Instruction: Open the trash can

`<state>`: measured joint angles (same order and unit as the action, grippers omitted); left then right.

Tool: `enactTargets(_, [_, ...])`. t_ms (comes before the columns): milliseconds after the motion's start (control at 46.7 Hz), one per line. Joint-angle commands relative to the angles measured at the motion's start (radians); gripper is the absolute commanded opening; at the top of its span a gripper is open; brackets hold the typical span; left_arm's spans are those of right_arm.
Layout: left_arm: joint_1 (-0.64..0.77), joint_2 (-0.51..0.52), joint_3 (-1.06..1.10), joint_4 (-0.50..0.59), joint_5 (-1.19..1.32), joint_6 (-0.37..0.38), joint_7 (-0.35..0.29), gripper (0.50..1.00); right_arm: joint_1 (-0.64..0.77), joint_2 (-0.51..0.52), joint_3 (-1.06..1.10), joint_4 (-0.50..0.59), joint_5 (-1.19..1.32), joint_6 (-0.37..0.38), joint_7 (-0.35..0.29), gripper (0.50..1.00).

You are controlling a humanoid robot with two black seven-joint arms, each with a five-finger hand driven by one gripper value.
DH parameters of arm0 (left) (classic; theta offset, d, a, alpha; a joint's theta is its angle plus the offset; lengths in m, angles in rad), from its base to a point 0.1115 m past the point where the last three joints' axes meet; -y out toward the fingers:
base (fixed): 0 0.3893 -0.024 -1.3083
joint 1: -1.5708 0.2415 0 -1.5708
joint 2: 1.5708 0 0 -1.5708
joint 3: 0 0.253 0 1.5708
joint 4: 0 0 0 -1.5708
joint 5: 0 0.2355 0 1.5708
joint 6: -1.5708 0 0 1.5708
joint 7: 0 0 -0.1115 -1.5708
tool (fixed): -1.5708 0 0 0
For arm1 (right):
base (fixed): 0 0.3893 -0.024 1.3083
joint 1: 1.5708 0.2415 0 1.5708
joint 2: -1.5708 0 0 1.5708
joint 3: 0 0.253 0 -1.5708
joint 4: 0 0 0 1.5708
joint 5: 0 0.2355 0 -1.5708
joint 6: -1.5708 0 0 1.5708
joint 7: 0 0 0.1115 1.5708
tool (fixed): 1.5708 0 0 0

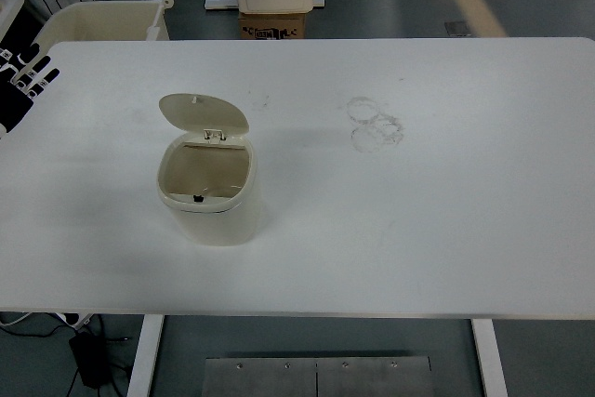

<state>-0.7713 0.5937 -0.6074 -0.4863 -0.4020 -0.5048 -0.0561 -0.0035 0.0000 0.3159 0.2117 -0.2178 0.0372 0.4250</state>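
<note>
1. Trash can [206, 194] stands on the white table [418, 230], well apart from my left hand [23, 81], off to the right of my fingers and nearer the table's front edge; nothing of mine touches it.
2. Its lid [203, 112] is up, hinged at the far rim and tipped back; the cream-coloured inside is open to view, with a small dark latch at the near rim.
3. My left hand shows at the picture's left edge, over the table's far-left corner; the fingers [35, 70] are black with white bands, they lie stretched out and loose, and they hold nothing.
4. My right hand does not show.
5. Faint ring marks [375, 123] sit on the tabletop, farther right of my fingers than the can, well apart from it.
6. Beyond my fingers, off the table's far edge, a cream bin [102, 20] stands on the floor; a cardboard box [274, 25] lies farther right.
</note>
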Motion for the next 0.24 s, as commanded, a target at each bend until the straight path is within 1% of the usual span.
enactTargets(0, [0.003, -0.002, 0.000, 0.000, 0.000, 0.000, -0.001, 1.000, -0.001, 0.000, 0.000, 0.000, 0.000, 0.000, 0.000, 0.991])
enactTargets(214, [0.012, -0.003, 0.000, 0.000, 0.000, -0.001, -0.001, 1.000, -0.001, 0.000, 0.002, 0.000, 0.000, 0.000, 0.006, 0.991])
